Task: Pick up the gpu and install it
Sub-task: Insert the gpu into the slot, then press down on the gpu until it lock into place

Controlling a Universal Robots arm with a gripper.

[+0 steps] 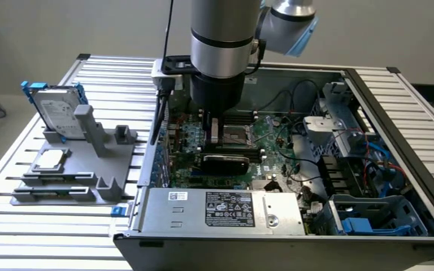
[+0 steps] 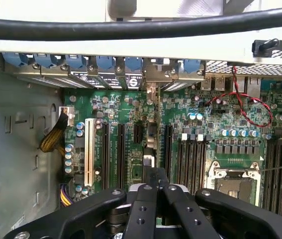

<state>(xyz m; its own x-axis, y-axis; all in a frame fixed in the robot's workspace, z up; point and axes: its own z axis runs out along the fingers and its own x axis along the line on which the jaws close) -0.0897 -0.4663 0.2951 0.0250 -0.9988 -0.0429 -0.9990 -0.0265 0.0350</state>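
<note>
The gpu (image 1: 226,164) stands on edge inside the open computer case (image 1: 398,107), and its glossy black cover shows below the arm in the exterior view. In the wrist view the gpu (image 2: 150,134) appears edge-on as a thin strip along the motherboard's expansion slots (image 2: 121,149). Its silver bracket (image 2: 153,87) reaches the rear slot openings. My gripper (image 2: 150,185) is shut, the black fingers (image 2: 141,204) meeting with nothing between them. In the exterior view the gripper (image 1: 217,135) hangs straight down over the motherboard (image 1: 273,135). Whether the card sits fully in its slot is hidden.
A grey fixture (image 1: 100,169) at the exterior view's left carries the silver hard drive with blue rails (image 1: 55,110) and the square processor chip (image 1: 51,160). In the case are the power supply (image 1: 217,209), the CPU socket (image 2: 233,186), red wires (image 2: 245,107) and a blue drive cage (image 1: 375,217).
</note>
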